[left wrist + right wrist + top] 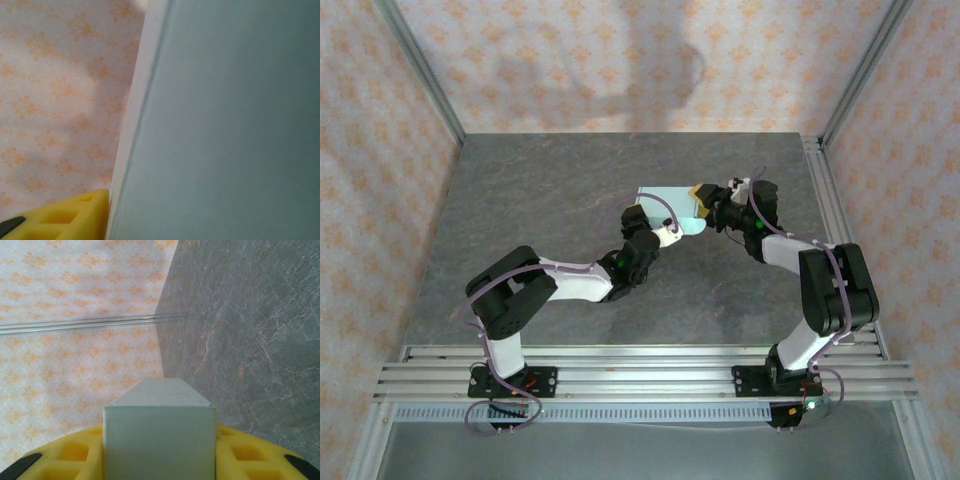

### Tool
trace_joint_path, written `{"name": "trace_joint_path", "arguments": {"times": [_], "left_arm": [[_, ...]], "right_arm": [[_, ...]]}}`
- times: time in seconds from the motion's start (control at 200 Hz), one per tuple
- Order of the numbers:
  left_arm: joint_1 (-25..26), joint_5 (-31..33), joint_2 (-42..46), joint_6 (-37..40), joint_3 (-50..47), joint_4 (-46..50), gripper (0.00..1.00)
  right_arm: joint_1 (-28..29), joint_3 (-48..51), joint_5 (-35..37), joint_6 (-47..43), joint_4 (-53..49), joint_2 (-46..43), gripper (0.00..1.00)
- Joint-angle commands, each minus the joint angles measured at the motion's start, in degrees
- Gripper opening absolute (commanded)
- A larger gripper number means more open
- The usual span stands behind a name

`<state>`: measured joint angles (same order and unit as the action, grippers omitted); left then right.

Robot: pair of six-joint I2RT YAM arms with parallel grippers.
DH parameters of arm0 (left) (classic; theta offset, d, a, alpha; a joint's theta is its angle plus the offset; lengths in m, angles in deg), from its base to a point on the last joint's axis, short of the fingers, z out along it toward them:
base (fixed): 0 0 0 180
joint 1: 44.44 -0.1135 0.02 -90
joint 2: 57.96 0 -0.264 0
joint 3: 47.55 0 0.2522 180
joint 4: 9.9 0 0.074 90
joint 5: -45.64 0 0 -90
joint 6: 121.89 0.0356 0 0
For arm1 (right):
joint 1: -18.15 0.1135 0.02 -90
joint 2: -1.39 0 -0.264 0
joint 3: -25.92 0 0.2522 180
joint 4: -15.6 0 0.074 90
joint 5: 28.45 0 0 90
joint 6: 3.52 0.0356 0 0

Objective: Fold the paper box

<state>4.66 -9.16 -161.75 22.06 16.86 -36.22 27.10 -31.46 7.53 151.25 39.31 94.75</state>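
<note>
- Table (570, 200): grey, stone-veined top, ringed by walls (620, 60) papered in a pale orange flower print.
- Rails (640, 365): silver metal bars along the near edge of the table, with both arm bases bolted to them.
- Left arm (570, 280): white and black, folded low, reaching up and to the right toward the middle of the table.
- Right arm (830, 285): it rises from its base, then bends left to meet the other arm.
- Paper box (665, 205): pale mint-blue card, lying between the two hands over the far half of the table, right of centre. I cannot tell whether it touches the table.
- Right hand (705, 203): clamped on the right end of the paper box. In its wrist view a folded panel sits tight between the two yellow fingers (65, 455).
- Left hand (636, 218): at the left edge of the paper box. Its wrist view has the card close up beside one yellow finger (70, 217). This hand is apart.
</note>
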Motion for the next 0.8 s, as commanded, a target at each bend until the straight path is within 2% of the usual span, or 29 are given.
{"name": "trace_joint_path", "arguments": {"times": [0.0, 0.105, 0.22, 0.275, 0.365, 0.44, 0.536, 0.636, 0.796], "left_arm": [[-0.52, 1.55, 0.58, -2.03, 1.71, 0.69, 0.48], [-0.54, 1.27, 0.95, -2.61, 1.97, 1.76, 0.41], [-0.56, 0.74, 1.22, -3.72, 2.42, 3.62, 0.39], [-0.42, 0.21, 1.52, -4.77, 2.9, 5.65, 0.39], [-0.48, -1.19, 2.2, -6.78, 3.56, 9.62, 0.39], [-0.56, -2.29, 2.99, -9.25, 4.67, 15.12, 0.39], [-0.72, -4.71, 4.53, -13.03, 5.49, 21.92, 0.39], [-1.35, -8.72, 6.57, -17.19, 6.8, 30.26, 0.39], [-3.48, -18.58, 8.53, -24.17, 11.41, 47.52, 0.42]], "right_arm": [[-0.34, -0.68, -0.79, -0.09, 0.91, -1.79, 0.39], [-0.34, -0.59, -0.82, -0.28, 0.69, -1.84, 0.39], [-0.34, -0.29, -0.26, -0.98, 0.58, -2.04, 0.41], [-0.34, -0.16, 0.13, -1.5, 0.48, -2.33, 0.46], [-0.34, -0.28, 0.78, -3.04, -0.45, -2.87, 0.6], [-0.41, -0.66, 1.76, -4.9, -2.2, -3.68, 0.72], [-1.17, -1.03, 3.25, -7.81, -5.88, -5.21, 0.8], [-3.2, -0.53, 4.94, -10.05, -8.59, -7.32, 0.82], [-7.32, 0.35, 6.76, -15.26, -13.91, -11.26, 0.82]]}}
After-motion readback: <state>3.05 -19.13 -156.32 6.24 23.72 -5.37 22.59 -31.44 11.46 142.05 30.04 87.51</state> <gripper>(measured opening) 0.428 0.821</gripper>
